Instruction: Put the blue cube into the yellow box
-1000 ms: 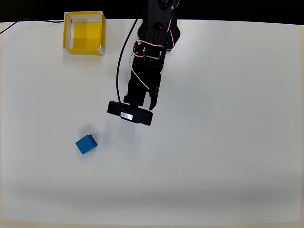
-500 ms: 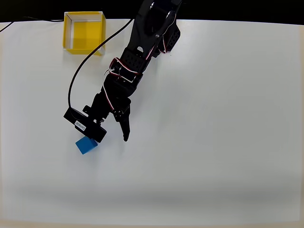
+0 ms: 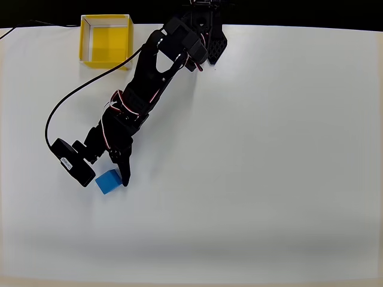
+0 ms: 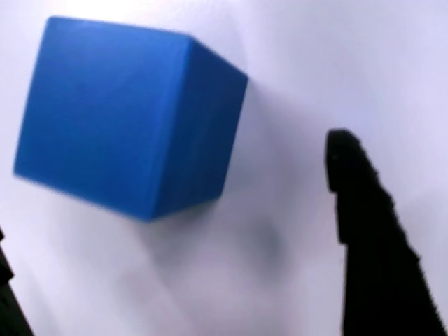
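- Overhead view: the cube (image 3: 108, 181) sits on the white table (image 3: 269, 167), lower left — well apart from the box (image 3: 106, 40) at the top-left edge.
- The black arm (image 3: 149, 78) reaches from the top edge down-left to the cube.
- The gripper (image 3: 111, 173) is spread wide around the cube, holding nothing; one finger (image 3: 123, 173) stands just beside the cube's right edge.
- Wrist view: the cube (image 4: 129, 115) looms upper left — a dark fingertip (image 4: 350, 168) is apart to its right.
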`<move>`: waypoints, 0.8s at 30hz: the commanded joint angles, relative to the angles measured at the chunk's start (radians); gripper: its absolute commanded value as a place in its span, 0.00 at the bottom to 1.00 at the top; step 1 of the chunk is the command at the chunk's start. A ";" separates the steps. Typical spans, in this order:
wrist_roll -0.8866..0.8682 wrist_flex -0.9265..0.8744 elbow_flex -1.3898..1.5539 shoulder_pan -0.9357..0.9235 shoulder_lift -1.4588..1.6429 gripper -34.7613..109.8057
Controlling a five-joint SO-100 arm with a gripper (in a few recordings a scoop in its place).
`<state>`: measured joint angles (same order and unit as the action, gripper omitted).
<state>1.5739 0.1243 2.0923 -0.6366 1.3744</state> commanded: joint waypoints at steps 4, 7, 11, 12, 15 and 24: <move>-0.009 0.120 -0.179 -0.009 -0.054 0.61; -0.021 0.144 -0.201 -0.002 -0.091 0.61; -0.046 0.156 -0.224 0.009 -0.126 0.61; -0.051 0.170 -0.229 0.014 -0.135 0.60; -0.058 0.199 -0.242 0.025 -0.167 0.60; -0.061 0.241 -0.275 0.043 -0.241 0.57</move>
<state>1.5033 0.3053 1.9175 -0.5983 1.0830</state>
